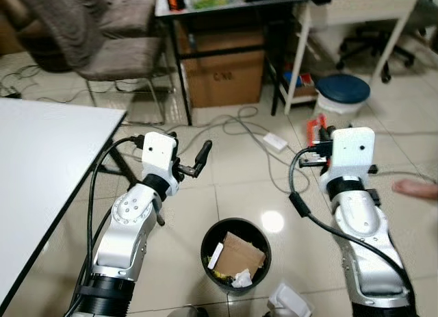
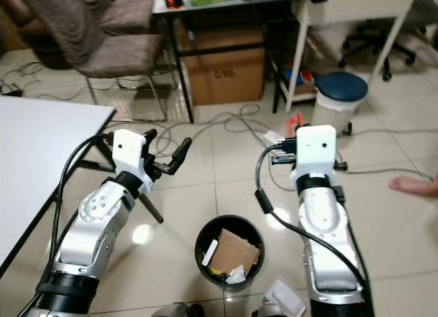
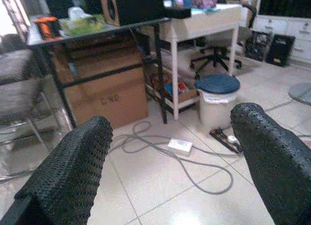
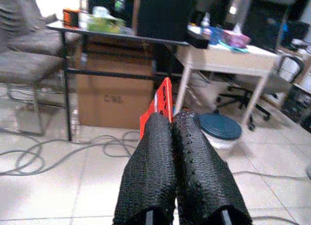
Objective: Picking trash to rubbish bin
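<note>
Since the red wrapper (image 4: 163,106) is pinched only by its lower end between the clenched fingers (image 4: 150,171) of the right gripper (image 1: 320,135), it could easily be lost before it's over the bin (image 1: 236,255). Very little of it seems to be caught, so a quick swing might be enough to shake it loose onto the floor (image 1: 239,187). The bin sits low between the two arms, close to the robot, while the wrapper is held out ahead of it and off to the right, so it would land on the tiles if it were let go from here. The bin is also fairly full already, with cardboard (image 1: 239,254) and crumpled paper (image 1: 241,279) near the rim, so a light scrap could be bounced out or left hanging on the edge.

The left gripper (image 1: 195,163) is held up with its fingers spread wide and nothing in them. It's parked near the corner of the white counter (image 1: 41,166), which could be clipped if that arm is swung.

Hard to make out: how much of the wrapper is actually gripped, since the right wrist block covers most of it from the head. Something white (image 1: 291,300) is cut off at the frame edge beside the bin, and can't be identified. A person's hand (image 1: 416,188) pokes in at the right, so that side should be watched.
</note>
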`<state>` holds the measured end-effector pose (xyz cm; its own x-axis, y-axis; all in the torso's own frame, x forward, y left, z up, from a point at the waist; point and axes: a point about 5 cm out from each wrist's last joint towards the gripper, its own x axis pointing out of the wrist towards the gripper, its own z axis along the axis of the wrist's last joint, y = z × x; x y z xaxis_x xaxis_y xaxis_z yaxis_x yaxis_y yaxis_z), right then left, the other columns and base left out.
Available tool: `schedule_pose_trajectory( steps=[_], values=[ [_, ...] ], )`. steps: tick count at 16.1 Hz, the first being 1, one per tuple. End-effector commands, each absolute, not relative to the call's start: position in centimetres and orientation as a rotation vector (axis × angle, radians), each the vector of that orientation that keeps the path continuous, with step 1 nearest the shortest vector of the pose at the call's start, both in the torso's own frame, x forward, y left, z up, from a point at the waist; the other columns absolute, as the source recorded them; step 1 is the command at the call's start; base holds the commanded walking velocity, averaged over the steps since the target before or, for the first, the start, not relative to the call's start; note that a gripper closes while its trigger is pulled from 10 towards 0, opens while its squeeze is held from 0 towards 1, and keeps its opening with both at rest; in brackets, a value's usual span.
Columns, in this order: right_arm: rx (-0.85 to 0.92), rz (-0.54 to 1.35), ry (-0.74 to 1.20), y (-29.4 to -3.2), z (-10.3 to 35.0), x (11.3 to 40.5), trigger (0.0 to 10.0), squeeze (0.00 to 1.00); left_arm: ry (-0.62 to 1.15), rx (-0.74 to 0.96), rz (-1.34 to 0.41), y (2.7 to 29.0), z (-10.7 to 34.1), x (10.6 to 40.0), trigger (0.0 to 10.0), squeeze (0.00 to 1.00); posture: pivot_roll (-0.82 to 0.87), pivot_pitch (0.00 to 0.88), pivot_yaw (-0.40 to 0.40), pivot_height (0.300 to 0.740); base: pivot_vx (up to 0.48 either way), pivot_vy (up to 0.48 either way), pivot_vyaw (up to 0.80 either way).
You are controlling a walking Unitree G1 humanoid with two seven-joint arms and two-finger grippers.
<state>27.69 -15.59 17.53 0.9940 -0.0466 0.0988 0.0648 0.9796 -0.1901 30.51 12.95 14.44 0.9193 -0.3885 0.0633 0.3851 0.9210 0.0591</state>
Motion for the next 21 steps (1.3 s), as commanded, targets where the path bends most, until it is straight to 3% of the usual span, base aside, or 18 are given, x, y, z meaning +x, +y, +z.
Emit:
schedule_pose_trajectory(
  steps=[1, 6, 18, 21],
  values=[
    [-0.193, -0.053, -0.113, -15.5, 18.0, 27.5, 10.0, 0.00, -0.072, 0.046, -0.372, 13.4, 14.3, 30.6, 10.0, 0.00, -0.13, 0.118, 0.073, 0.740, 0.000, 0.000, 0.00],
    [-0.187, -0.038, -0.112, -14.9, 17.9, 27.7, 10.0, 0.00, -0.062, 0.043, -0.396, 12.6, 14.2, 30.5, 10.0, 0.00, -0.13, 0.123, 0.073, 0.740, 0.000, 0.000, 0.00],
    [-0.179, -0.029, -0.113, -14.4, 17.9, 27.7, 10.0, 0.00, -0.057, 0.058, -0.420, 12.2, 14.1, 30.4, 10.0, 0.00, -0.13, 0.131, 0.081, 0.740, 0.432, 0.000, 0.00],
    [-0.180, -0.025, -0.112, -14.3, 17.9, 27.8, 10.0, 0.00, -0.052, 0.059, -0.441, 12.0, 14.0, 30.4, 10.0, 0.00, -0.13, 0.131, 0.081, 0.740, 0.112, 0.000, 0.00]
  ],
)
